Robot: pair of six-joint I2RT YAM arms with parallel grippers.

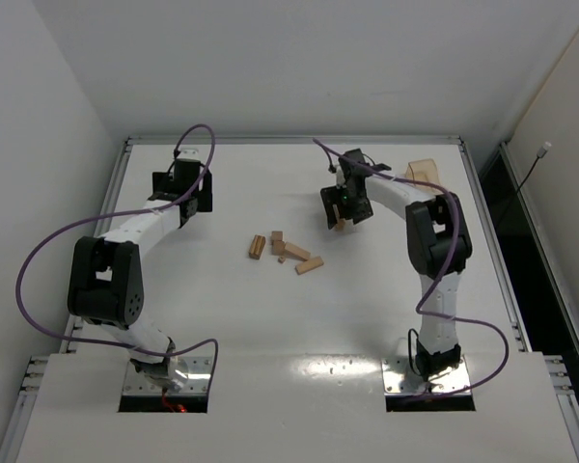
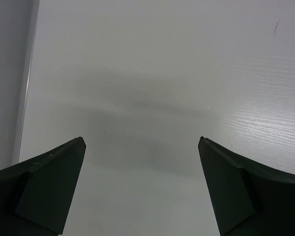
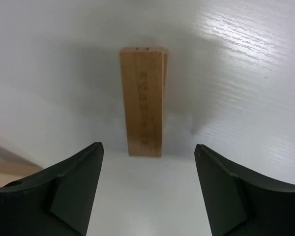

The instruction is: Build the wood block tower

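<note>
Top external: nearest the arm bases, loose wood blocks [image 1: 285, 253] lie in a low jumble mid-desk [image 1: 222, 318], some touching each other. Just beyond them and to the right, the right hand [image 1: 344, 214] points down over a single wood block [image 1: 341, 224], which sits apart from the jumble. Right wrist view: fingers [image 3: 64, 196] spread wide, with the single wood block [image 3: 143, 101] in the gap touching neither finger, so the right hand holds nothing. Can't tell whether the block is standing on end or lying flat. The left hand [image 1: 185, 191] is farther back on the left, well apart from all the blocks. Left wrist view: left hand [image 2: 142, 140] fully open, gripping nothing, only bare desk between the fingers. A translucent tan plastic tray [image 1: 423, 172] sits at the far right, behind the right arm.
</note>
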